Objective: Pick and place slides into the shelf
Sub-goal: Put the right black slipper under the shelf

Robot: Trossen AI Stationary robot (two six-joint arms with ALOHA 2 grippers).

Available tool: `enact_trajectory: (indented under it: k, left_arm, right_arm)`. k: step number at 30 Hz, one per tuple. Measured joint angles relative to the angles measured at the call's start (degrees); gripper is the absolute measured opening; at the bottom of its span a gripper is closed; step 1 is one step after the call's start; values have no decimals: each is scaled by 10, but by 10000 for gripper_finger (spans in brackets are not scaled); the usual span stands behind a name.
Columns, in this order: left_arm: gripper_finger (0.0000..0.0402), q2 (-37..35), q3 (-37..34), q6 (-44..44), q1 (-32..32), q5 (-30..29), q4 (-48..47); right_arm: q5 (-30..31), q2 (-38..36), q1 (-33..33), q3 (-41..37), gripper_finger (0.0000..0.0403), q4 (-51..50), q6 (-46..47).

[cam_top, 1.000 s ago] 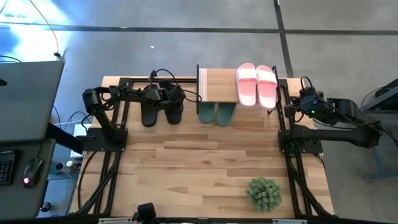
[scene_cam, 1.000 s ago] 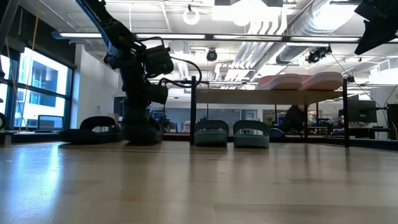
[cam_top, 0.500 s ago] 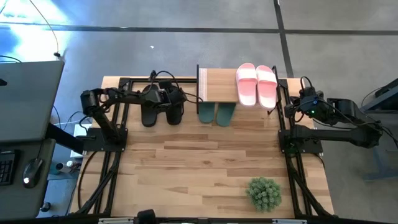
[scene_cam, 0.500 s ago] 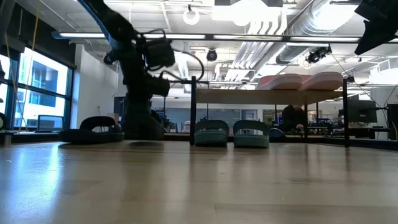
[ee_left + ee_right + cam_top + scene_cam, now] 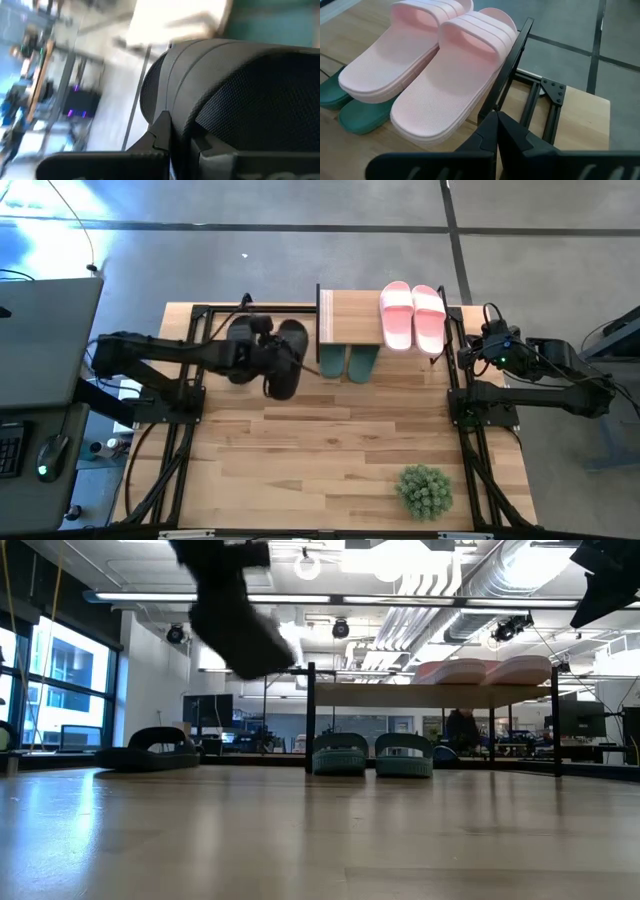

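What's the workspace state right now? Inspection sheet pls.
Surface: wooden table, mostly bare.
Job's things: pink slides on shelf top; green slides under it; one black slide lifted off the table, its mate on the table.
Clutter: spiky plant.
Grippers: left gripper shut on the black slide; right gripper shut, parked beside shelf.
Cables: black loops behind the left arm.
Surroundings: desk with mouse.

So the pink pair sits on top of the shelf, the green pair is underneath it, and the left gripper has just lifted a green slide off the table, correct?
Not quite: the slide in the left gripper is black, not green. The high view shows the black slide held up to the left of the shelf. The pink pair is on top and the green pair underneath, as you said.
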Motion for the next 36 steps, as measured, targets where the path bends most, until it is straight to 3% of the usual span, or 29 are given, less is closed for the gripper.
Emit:
enact_trajectory:
  k: [7,12,15,23,28,36]
  left_arm:
    - [1,-12,78,17,-90,17,37]
    - [1,-5,96,95,-117,57,145]
    - [1,0,96,136,-116,101,216]
    - [0,55,96,186,-73,133,330]
    - [0,109,101,190,-38,181,357]
    - [0,211,182,195,-9,216,347]
  right_arm:
    - [0,0,0,0,0,0,0]
    - [0,0,0,0,0,0,0]
    - [0,0,0,0,0,0,0]
    - [-2,0,0,0,0,0,0]
    - [-2,0,0,0,0,0,8]
    - [-2,0,0,0,0,0,11]
